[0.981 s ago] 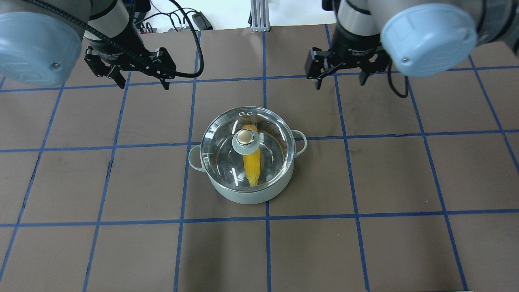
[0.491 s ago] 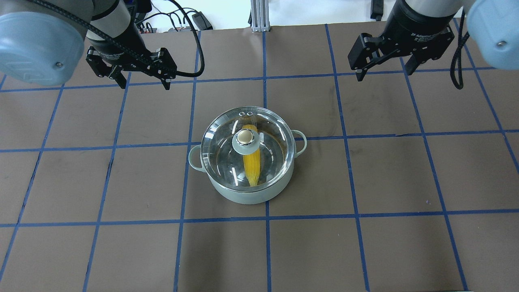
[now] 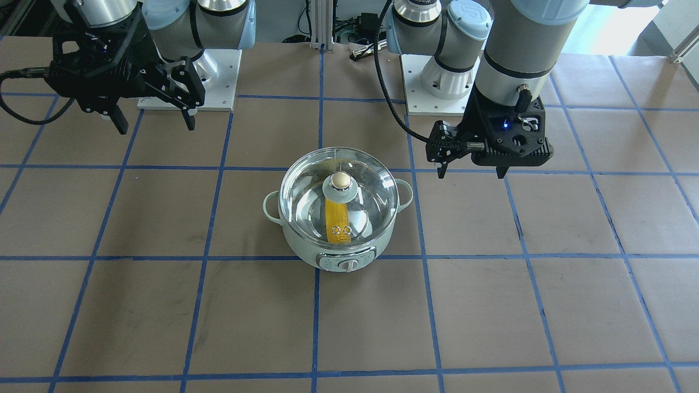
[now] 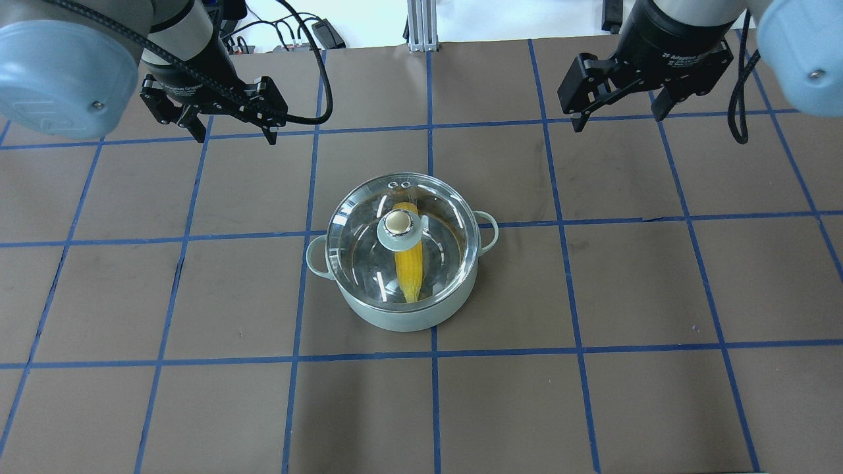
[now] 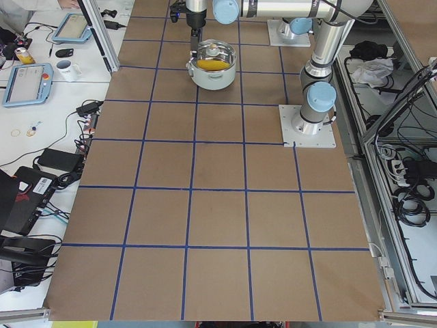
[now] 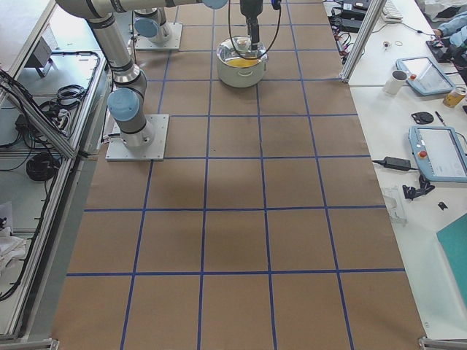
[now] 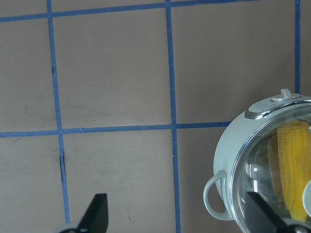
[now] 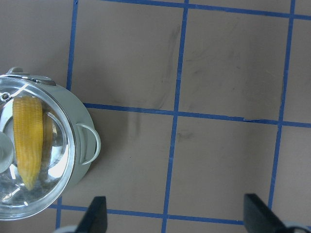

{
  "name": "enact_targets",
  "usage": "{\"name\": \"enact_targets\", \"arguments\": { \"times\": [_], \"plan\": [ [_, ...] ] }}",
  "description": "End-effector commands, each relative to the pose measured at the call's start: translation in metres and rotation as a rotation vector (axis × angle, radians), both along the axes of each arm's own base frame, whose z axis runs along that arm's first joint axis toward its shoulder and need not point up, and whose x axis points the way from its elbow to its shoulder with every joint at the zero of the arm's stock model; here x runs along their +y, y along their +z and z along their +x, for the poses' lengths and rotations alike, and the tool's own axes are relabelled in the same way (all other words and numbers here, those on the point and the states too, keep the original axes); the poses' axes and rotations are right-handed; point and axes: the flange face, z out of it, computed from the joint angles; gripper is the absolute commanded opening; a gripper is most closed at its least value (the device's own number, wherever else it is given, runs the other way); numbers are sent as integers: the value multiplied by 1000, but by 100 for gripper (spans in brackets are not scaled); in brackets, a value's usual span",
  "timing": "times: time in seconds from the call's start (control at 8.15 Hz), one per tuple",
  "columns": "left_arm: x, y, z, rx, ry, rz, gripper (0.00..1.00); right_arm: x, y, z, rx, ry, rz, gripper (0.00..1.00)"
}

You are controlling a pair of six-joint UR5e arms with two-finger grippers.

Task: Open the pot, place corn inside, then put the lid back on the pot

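The pale mint-green pot (image 4: 395, 317) stands at the table's middle, with its control dial (image 3: 349, 266) facing away from me. The clear glass lid (image 4: 359, 247) sits shut on it, with its beige knob (image 4: 398, 222) on top. The yellow corn (image 4: 408, 271) lies inside, seen through the glass. My left gripper (image 4: 234, 135) is open and empty, behind and left of the pot. My right gripper (image 4: 619, 122) is open and empty, behind and right of it. The left wrist view shows the pot (image 7: 228, 150) and the corn (image 7: 291, 160). The right wrist view shows the corn (image 8: 26, 141).
Brown paper with a blue tape grid (image 4: 431, 355) covers the table. Both arm bases (image 3: 188, 76) (image 3: 437, 82) stand on the near side of the pot. A side bench with tablets and a mug (image 6: 398, 82) runs along the far edge.
My right gripper has moved away from the pot, up and to the right, then drifted slightly left. The left gripper, pot, lid and corn have hardly moved.
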Motion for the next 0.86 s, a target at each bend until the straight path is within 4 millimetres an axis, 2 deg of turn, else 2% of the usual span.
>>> {"name": "enact_targets", "arguments": {
  "times": [0.0,0.74],
  "plan": [
    [-4,3,2,0,0,-20,100,-4,-3,1,3,14,-2,100],
    [-4,12,7,5,9,-32,100,-5,-3,1,0,18,-8,100]
  ]
}}
